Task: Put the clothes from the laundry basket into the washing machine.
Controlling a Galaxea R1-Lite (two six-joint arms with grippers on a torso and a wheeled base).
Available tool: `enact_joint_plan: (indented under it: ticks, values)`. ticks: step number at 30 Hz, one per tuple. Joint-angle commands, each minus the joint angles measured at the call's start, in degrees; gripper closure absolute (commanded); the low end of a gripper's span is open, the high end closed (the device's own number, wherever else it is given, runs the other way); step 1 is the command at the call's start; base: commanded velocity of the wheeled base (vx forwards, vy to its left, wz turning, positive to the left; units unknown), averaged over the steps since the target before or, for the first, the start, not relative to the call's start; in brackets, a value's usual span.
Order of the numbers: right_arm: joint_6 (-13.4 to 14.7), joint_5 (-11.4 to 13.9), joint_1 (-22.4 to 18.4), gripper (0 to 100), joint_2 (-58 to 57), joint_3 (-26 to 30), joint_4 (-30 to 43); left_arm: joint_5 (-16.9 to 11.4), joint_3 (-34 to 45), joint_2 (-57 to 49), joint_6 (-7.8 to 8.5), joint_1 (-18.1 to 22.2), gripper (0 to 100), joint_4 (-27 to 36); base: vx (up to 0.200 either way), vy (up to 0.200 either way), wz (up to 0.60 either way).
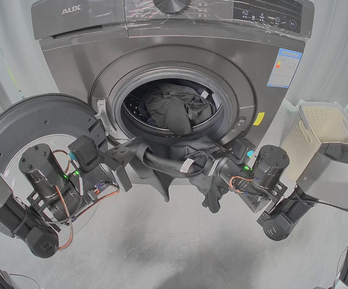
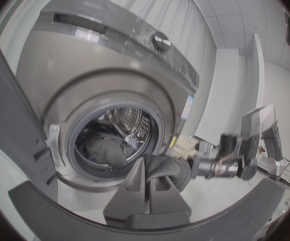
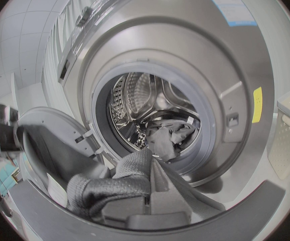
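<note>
Now, door (image 1: 41,117): swung wide on the robot's left, leaving the opening free.
Left gripper (image 2: 146,171): level with the opening's lower lip, fingers pinched on one end of the dark garment (image 1: 164,167).
Dark garment: strung between both grippers, sagging below the opening, likely spread for feeding in.
Washing machine drum (image 3: 135,94): holds dark clothes (image 1: 174,107).
Right gripper (image 3: 151,171): clamped on the other end, angled inward.
Laundry basket (image 1: 322,129): far right, beside the machine.
</note>
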Motion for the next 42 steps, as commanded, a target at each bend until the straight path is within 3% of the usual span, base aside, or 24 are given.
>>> enact_joint_plan:
  ticks: [1,10,11,17,18,20,23,29,31,34,37,39,41,42]
  values:
    - [0.1,-0.4,1.1,100,-5.6,2.3,0.0,-0.6,2.3,6.6,1.15,0.2,100,-0.2,0.0,0.0,0.0]
    - [0.1,-0.5,3.1,100,-6.0,1.9,0.0,-0.5,1.9,10.9,1.24,0.1,100,-0.3,0.0,0.0,0.0]
    - [0.1,-0.5,3.0,100,-6.0,1.8,0.0,-0.5,2.1,10.9,1.24,0.2,0,-0.3,0.0,0.0,0.0]
    - [0.2,-0.4,0.8,100,-5.5,0.2,0.5,-1.3,5.5,10.1,1.24,-0.3,0,-0.4,0.0,0.0,0.0]
    - [0.1,-0.4,0.2,100,-5.5,-0.8,0.6,-3.6,8.3,10.0,1.5,-0.8,0,-0.4,0.0,0.0,0.0]
    - [0.1,-0.4,-0.4,100,-5.3,-2.4,0.8,-6.8,11.8,10.5,3.44,-1.9,0,-0.4,0.0,0.0,0.0]
    - [0.1,-0.4,-0.7,100,-4.6,-3.9,1.0,-7.9,14.1,11.9,6.42,-1.9,0,-0.3,0.0,0.0,0.0]
    - [0.2,-0.4,-0.5,100,-3.8,-4.1,0.8,-8.4,15.4,12.7,7.04,-1.5,0,-0.4,0.0,0.0,0.0]
    - [0.1,-0.4,-0.2,100,-3.9,-4.2,0.9,-10.3,17.6,11.8,7.48,-1.9,0,-0.4,0.0,0.0,0.0]
    - [0.1,-0.4,-0.3,100,-4.0,-4.4,0.8,-14.5,18.7,10.4,9.59,-1.9,0,-0.3,0.0,0.0,0.0]
    - [0.2,-0.4,0.0,100,-3.9,-4.0,0.6,-13.2,14.0,11.1,8.89,-1.7,0,-0.2,0.0,0.0,0.0]
    - [0.1,-0.3,0.5,100,-3.9,-4.0,0.6,-10.4,9.2,13.1,7.48,-1.5,0,-0.2,0.0,0.0,0.0]
    - [0.1,-0.3,0.5,100,-3.9,-4.0,0.6,-10.4,9.2,13.1,7.48,-1.5,0,-0.2,0.0,0.0,0.0]
    - [0.1,-0.4,2.5,100,-4.0,-3.7,0.7,-6.3,2.2,16.4,5.81,-2.0,0,-0.2,0.0,0.0,0.0]
